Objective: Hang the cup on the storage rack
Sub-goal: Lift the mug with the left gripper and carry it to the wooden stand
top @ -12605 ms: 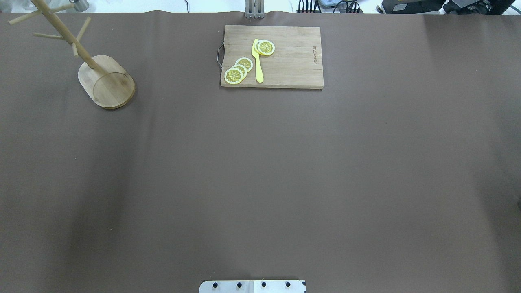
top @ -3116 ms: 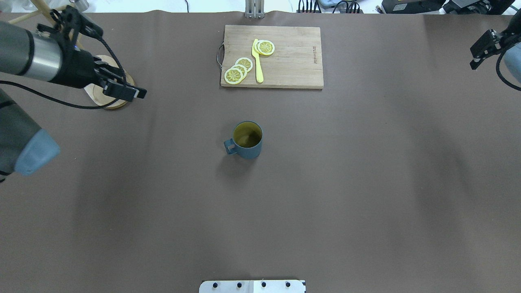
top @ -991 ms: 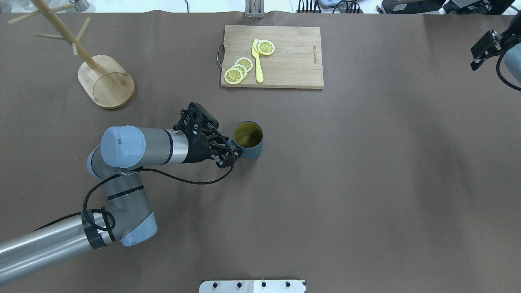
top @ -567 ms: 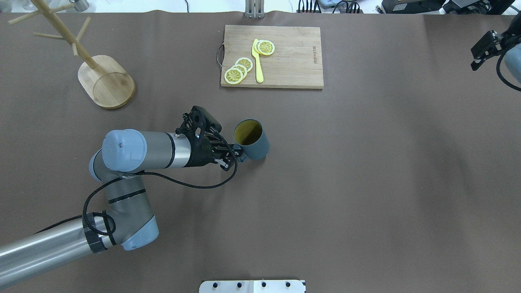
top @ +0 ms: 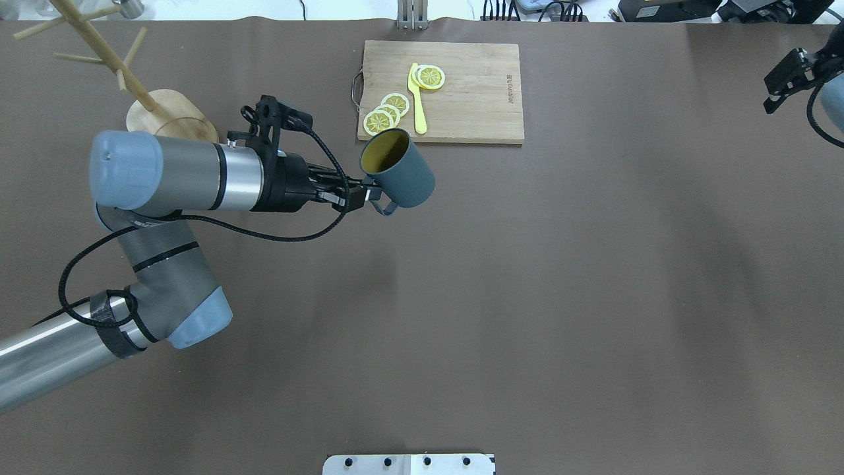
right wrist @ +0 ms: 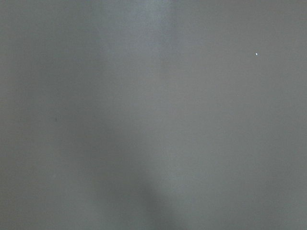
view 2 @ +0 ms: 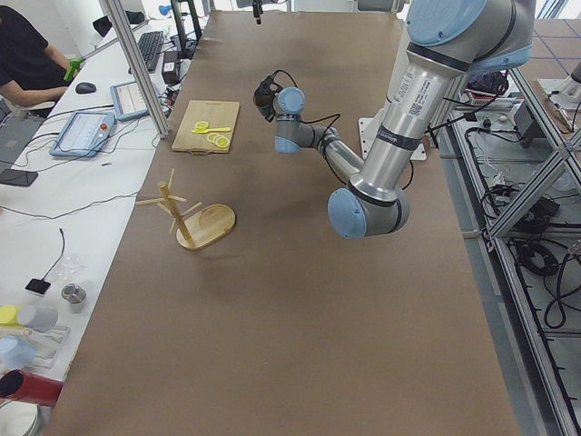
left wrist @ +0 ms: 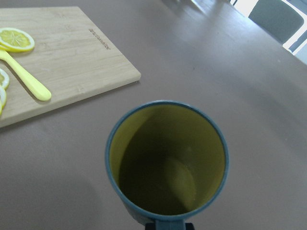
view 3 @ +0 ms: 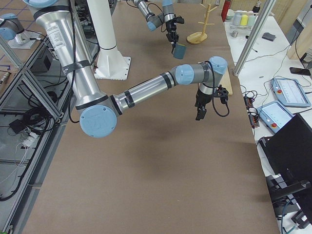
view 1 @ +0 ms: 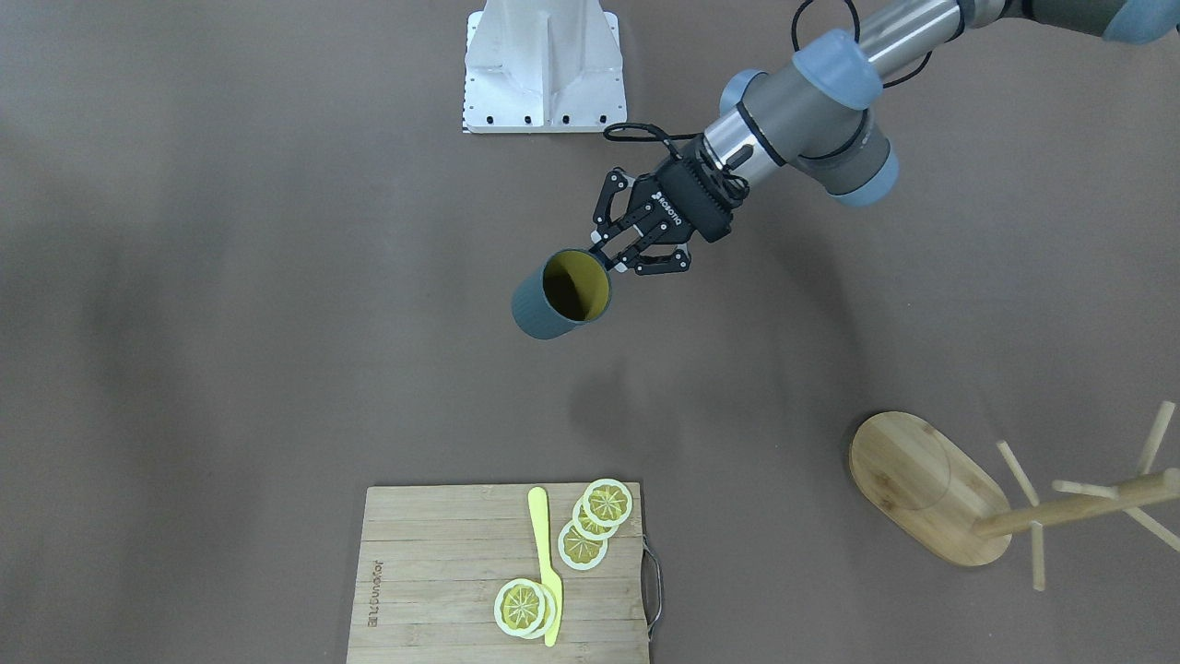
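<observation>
The blue-grey cup (top: 402,171) with a yellow inside hangs tilted in the air, its mouth toward the left wrist camera (left wrist: 168,158). It also shows in the front view (view 1: 553,300). My left gripper (top: 359,194) is shut on the cup at its handle side, and the handle loop (top: 385,206) hangs just below the fingers. The bamboo storage rack (top: 173,119) stands at the far left, partly behind my left arm, its oval base clear in the front view (view 1: 922,484). My right gripper (view 3: 200,115) hovers over the table's right end; I cannot tell if it is open.
A wooden cutting board (top: 475,99) with lemon slices (top: 386,113) and a yellow knife (top: 417,99) lies at the far middle, just beyond the cup. The robot's white base plate (top: 409,464) is at the near edge. A person (view 2: 27,59) sits beside the table.
My left gripper has lifted the cup off the table and carried it up and toward the far left, nearer the rack. The cup now tilts more. The right arm has moved.
</observation>
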